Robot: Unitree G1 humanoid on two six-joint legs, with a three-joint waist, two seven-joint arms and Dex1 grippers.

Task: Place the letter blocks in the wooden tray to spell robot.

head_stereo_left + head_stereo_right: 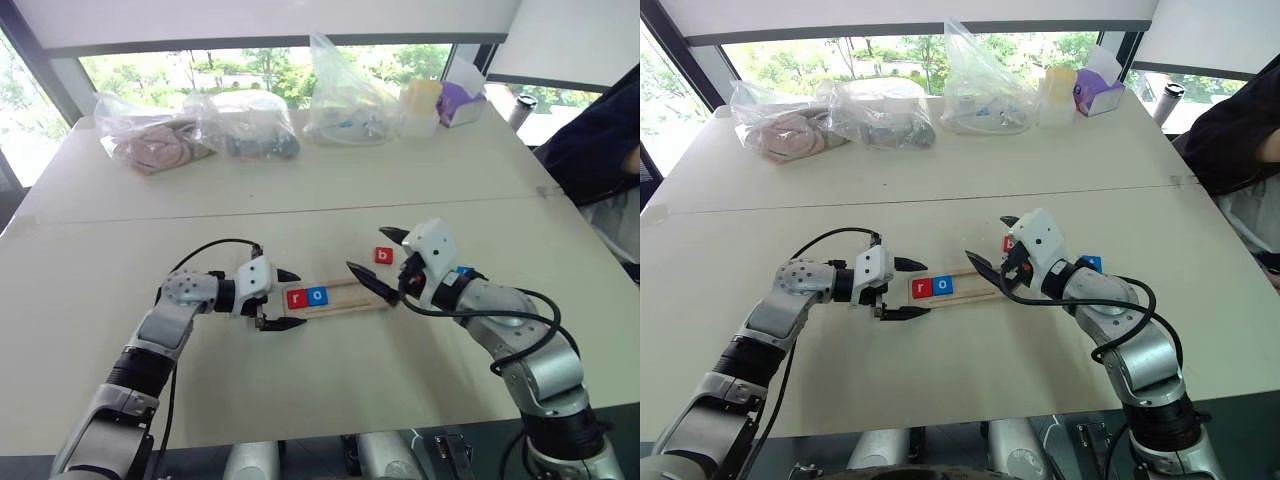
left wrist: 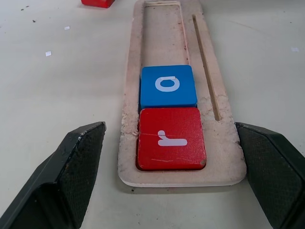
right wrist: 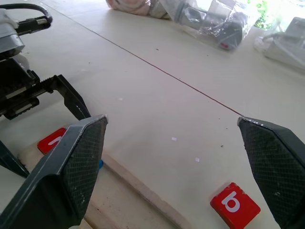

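The wooden tray [image 1: 345,298] lies across the middle of the table. In its left end sit a red "r" block [image 1: 297,298] and, beside it, a blue "o" block [image 1: 316,296]; the rest of the tray is bare. My left gripper [image 1: 299,299] is open, one finger on each side of the tray's left end [image 2: 128,143], touching nothing. A red "b" block [image 1: 383,255] lies on the table just behind the tray's right end. My right gripper [image 1: 368,250] hangs open above that end, holding nothing. A blue block [image 1: 464,271] peeks out beside my right wrist.
Several clear plastic bags [image 1: 250,125] with things inside line the table's far edge, next to a purple box [image 1: 461,102] and a pale cup [image 1: 420,105]. A person in dark clothing [image 1: 600,140] is at the far right. A seam [image 1: 300,205] crosses the tabletop.
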